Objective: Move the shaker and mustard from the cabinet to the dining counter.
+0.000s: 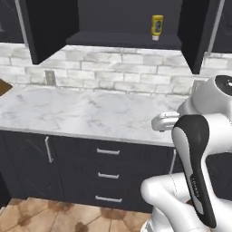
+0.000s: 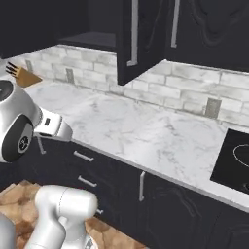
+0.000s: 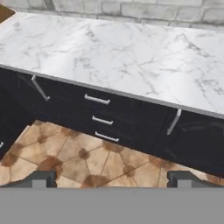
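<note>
Overhead, the mustard [image 1: 157,26] stood cap-down on the shelf of the open cabinet [image 1: 45,27], above the marble worktop [image 1: 81,113]. Well below it, the gripper [image 3: 112,178] hung spread wide, grasping nothing, over the drawers [image 3: 101,116].

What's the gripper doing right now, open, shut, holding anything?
Gripper: open, jaws spread wide, nothing between them; it points down at the drawers below the marble worktop.

Pincer [image 3: 109,179] wide open, empty.
</note>
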